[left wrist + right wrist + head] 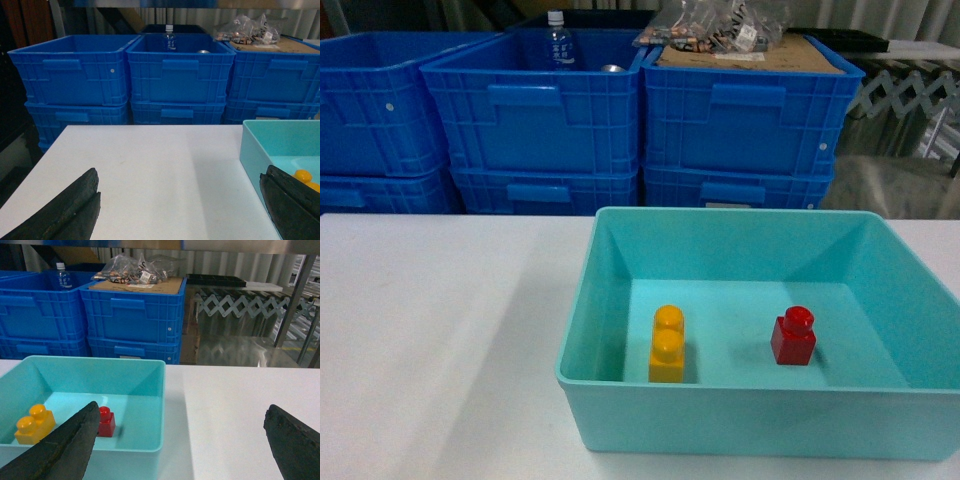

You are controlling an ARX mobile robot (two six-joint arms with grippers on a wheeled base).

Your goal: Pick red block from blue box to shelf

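Head camera shows the red block standing upright on the floor of the blue box, stud up, in the right half of the tub and apart from every wall. Left of the red block, well apart from it, a yellow two-stud brick stands on the same floor with its studs in a line running away from me. The blue box rests on a white table, which stretches bare to the left of the tub.

Neither of my arms appears in the head camera. From my right wrist I see my right gripper with its dark fingers spread wide, holding nothing; the near finger overlaps the left part of the blue box and part of the red block. From my left wrist, my left gripper is likewise spread and empty over the table to the left of the blue box, its right finger in front of the tub's corner.

Behind the blue box, beyond the table, stacked dark blue crates form a row. One holds a water bottle; another, further right, carries cardboard with clear bags of small parts on top.
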